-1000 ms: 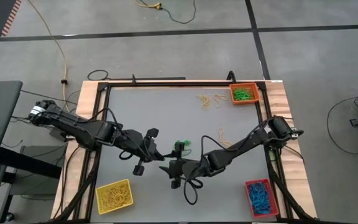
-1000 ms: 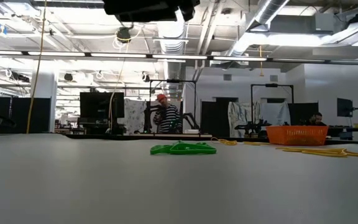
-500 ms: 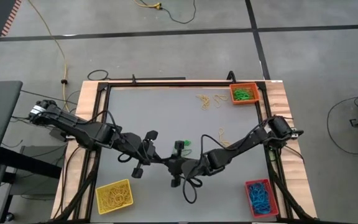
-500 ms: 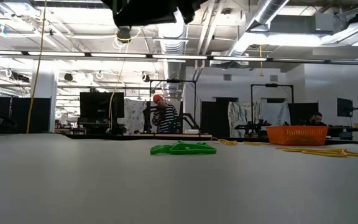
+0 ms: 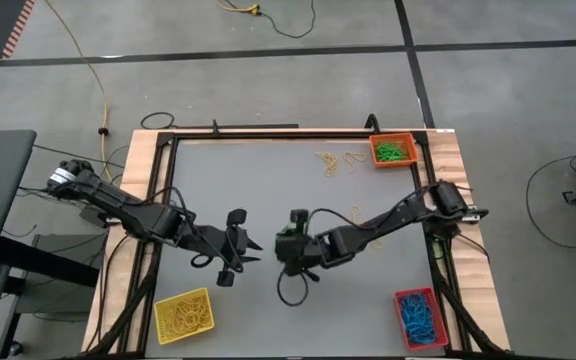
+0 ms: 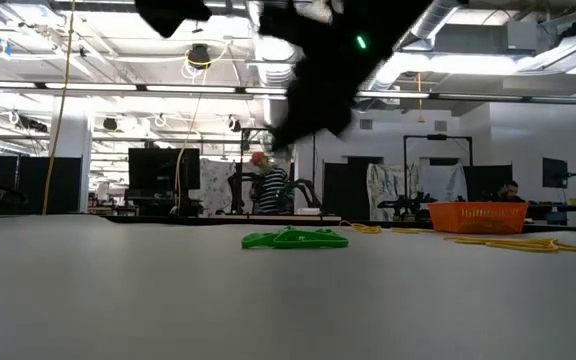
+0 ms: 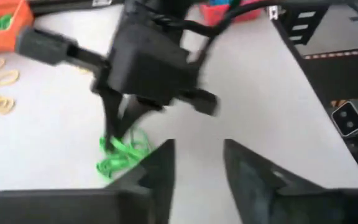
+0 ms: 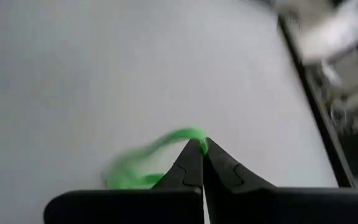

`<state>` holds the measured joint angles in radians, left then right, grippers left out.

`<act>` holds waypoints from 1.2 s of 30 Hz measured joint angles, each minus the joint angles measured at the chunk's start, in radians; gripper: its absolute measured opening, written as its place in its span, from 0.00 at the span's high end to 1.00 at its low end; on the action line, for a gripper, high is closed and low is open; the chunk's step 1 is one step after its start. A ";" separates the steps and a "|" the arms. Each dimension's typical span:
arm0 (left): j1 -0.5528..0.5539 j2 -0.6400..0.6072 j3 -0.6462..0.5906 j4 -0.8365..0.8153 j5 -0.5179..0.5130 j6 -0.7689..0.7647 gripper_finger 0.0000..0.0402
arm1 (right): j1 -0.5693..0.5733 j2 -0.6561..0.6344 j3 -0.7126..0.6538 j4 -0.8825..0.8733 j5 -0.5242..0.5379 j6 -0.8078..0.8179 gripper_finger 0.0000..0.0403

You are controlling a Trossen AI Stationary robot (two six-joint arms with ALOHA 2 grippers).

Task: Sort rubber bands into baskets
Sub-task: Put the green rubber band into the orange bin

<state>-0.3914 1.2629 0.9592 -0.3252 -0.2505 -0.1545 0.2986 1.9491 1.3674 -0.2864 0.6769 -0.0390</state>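
A small heap of green rubber bands point(image 6: 294, 239) lies flat on the grey table near its middle. My right gripper point(image 8: 199, 144) is shut and slants down over the heap point(image 7: 124, 157), with its tips point(image 7: 109, 140) still well above it. In the high view the gripper point(image 5: 280, 243) covers the heap. My left gripper point(image 7: 197, 149) is open, holds nothing, and stands just left of the heap point(image 5: 251, 250), pointing at it. The yellow basket point(image 5: 183, 315), the orange basket point(image 5: 393, 150) and the red basket point(image 5: 418, 318) stand near the table's corners. My right gripper's shut tips seem to stand at the curved end of a green band point(image 8: 194, 132), coming slantwise from above and from the table's right. The view is blurred. Whether the tips pinch that band or it lies on the table beyond them, I cannot tell.
Loose yellow bands point(image 5: 333, 162) lie beside the orange basket, which holds green ones. A few more yellow bands point(image 5: 358, 220) lie by the right arm. The red basket holds blue bands and the yellow basket holds yellow ones. A black frame point(image 5: 268, 132) rims the table.
My two grippers stood tip to tip near the table's middle. My right gripper has since gone toward the far edge to above the green heap, tipping its fingers downward and coming lower. The green heap has kept its place on the table.
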 joint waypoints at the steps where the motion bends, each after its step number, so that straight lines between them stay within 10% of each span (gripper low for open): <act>1: -0.005 0.000 -0.007 -0.001 -0.007 -0.016 0.67 | -0.013 0.000 0.000 -0.066 0.000 0.025 0.95; 15: -0.099 0.000 -0.244 0.173 -0.089 -0.339 0.47 | -0.371 0.000 0.000 -0.747 -0.001 0.178 0.95; 36: -0.207 0.000 -0.309 0.286 -0.300 -0.495 0.46 | -0.996 -0.017 0.000 -0.580 -0.360 -0.151 0.95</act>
<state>-0.5986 1.2632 0.6498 -0.0395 -0.5501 -0.6492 -0.6977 1.9318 1.3670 -0.8665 0.3171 -0.1904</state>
